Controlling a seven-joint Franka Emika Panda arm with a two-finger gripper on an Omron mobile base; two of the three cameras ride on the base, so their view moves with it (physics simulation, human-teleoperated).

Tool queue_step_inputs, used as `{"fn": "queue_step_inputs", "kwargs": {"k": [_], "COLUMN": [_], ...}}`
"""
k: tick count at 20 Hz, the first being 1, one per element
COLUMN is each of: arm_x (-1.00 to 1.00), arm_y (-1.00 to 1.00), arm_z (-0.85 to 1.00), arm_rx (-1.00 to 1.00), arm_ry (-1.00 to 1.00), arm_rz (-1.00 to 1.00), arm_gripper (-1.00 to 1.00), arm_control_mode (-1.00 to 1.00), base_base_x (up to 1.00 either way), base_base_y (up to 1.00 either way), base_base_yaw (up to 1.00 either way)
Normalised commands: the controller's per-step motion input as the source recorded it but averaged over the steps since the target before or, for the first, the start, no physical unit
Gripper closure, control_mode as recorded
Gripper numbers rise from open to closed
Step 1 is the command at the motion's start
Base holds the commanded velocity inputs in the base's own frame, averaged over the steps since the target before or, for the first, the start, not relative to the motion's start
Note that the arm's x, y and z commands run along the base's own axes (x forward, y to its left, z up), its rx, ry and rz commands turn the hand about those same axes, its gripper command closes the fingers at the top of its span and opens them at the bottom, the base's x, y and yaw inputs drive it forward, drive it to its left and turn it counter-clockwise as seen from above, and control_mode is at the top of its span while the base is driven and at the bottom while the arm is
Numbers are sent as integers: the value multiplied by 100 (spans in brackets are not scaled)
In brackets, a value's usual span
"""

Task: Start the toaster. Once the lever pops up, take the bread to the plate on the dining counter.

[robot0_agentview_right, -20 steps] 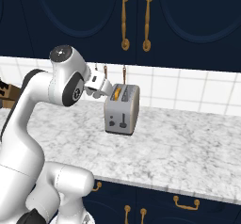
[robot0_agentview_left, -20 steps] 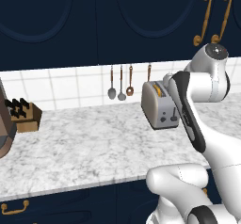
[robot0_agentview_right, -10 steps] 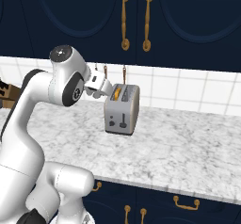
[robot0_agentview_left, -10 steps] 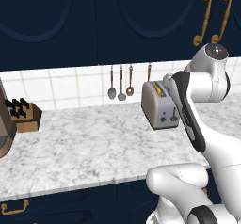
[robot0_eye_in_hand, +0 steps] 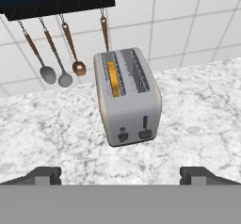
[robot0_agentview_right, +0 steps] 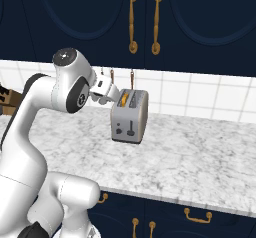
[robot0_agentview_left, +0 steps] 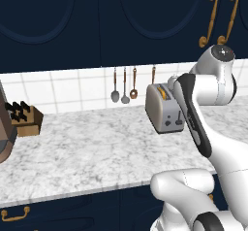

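The small boxy silver-grey metal toaster (robot0_eye_in_hand: 128, 97) is parked on the marble table (robot0_eye_in_hand: 197, 110), bread (robot0_eye_in_hand: 112, 78) in its slot; nothing's been moved lately, pincer (robot0_eye_in_hand: 120, 173) spread wide, lever (robot0_eye_in_hand: 145, 132) already down.

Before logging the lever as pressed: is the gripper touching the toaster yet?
Apart. In the hand view the open gripper has its fingertips well short of the toaster, with bare counter between them.

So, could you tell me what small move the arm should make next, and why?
Probably hold the open gripper still until the lever on the toaster end face, already down, pops up: the fingertips stand wide apart, short of it, and the bread sits in the slot.
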Motion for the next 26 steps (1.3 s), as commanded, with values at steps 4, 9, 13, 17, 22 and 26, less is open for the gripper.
{"fn": "queue_step_inputs", "kwargs": {"k": [4, 9, 13, 17, 22, 26], "arm_x": [0, 0, 0, 0, 0, 0], "arm_y": [0, 0, 0, 0, 0, 0], "arm_z": [0, 0, 0, 0, 0, 0], "arm_rx": [0, 0, 0, 0, 0, 0], "arm_ry": [0, 0, 0, 0, 0, 0], "arm_rz": [0, 0, 0, 0, 0, 0], "arm_gripper": [-100, -100, -100, -100, -100, -100], "arm_control_mode": [-100, -100, -100, -100, -100, -100], "base_base_x": [0, 0, 0, 0, 0, 0], "base_base_y": [0, 0, 0, 0, 0, 0], "base_base_yaw": [0, 0, 0, 0, 0, 0]}}
